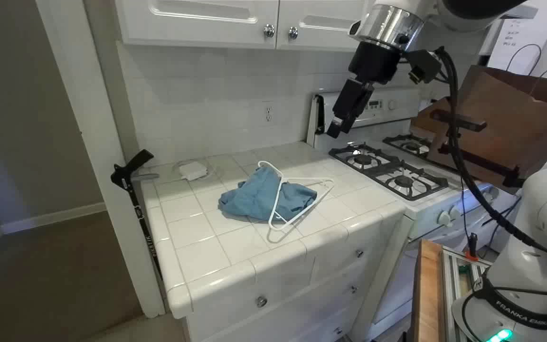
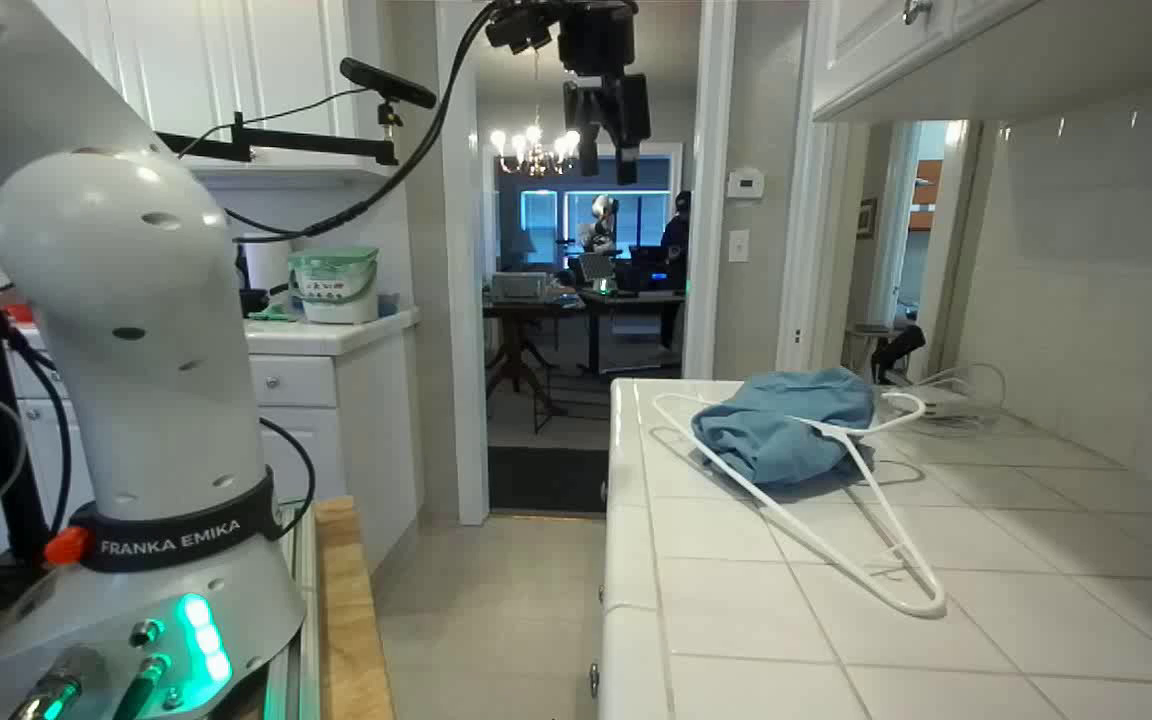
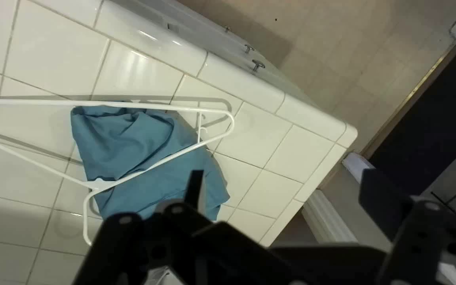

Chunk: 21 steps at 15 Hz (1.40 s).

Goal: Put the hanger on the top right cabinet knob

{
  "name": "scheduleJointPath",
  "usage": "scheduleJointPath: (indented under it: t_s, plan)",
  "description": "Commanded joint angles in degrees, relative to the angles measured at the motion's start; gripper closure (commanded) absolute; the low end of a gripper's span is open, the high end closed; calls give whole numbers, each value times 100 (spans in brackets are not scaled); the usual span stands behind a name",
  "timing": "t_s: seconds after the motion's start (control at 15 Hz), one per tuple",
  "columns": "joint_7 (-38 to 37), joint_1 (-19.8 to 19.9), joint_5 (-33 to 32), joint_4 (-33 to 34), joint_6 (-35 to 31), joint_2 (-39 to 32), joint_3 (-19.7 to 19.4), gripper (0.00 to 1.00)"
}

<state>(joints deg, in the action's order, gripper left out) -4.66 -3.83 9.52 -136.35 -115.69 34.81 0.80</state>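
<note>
The white hanger [image 1: 276,202] lies over a crumpled blue cloth [image 1: 247,197] on the tiled counter. It also shows in an exterior view [image 2: 804,534] and in the wrist view [image 3: 99,184], its hook toward the back wall. My gripper [image 1: 337,130] is open and empty, high above the counter's stove side; it also shows in an exterior view [image 2: 608,168]. In the wrist view the open gripper [image 3: 285,198] has its fingers wide apart, with the hanger to the left. The top right cabinet knob [image 1: 293,33] is on the right upper door, beside the left-door knob [image 1: 268,31].
A gas stove [image 1: 404,183] adjoins the counter, with a brown paper bag [image 1: 506,114] to the right of it. A white adapter [image 1: 193,170] with cable lies at the counter's back. A black grabber tool [image 1: 136,199] leans at the counter's end. Upper cabinets [image 1: 197,28] overhang the counter.
</note>
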Motion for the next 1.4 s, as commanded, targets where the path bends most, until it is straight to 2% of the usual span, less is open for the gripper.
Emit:
scheduleJointPath:
  t_s: [0.0,0.67,0.73,1.33]
  plan:
    - [26,54,29,12,17,-3,41,0]
    - [26,54,29,12,17,-3,41,0]
    - [34,117,-50,-69,-191,-50,41,0]
    - [1903,131,140,-359,-1673,-969,-1015,0]
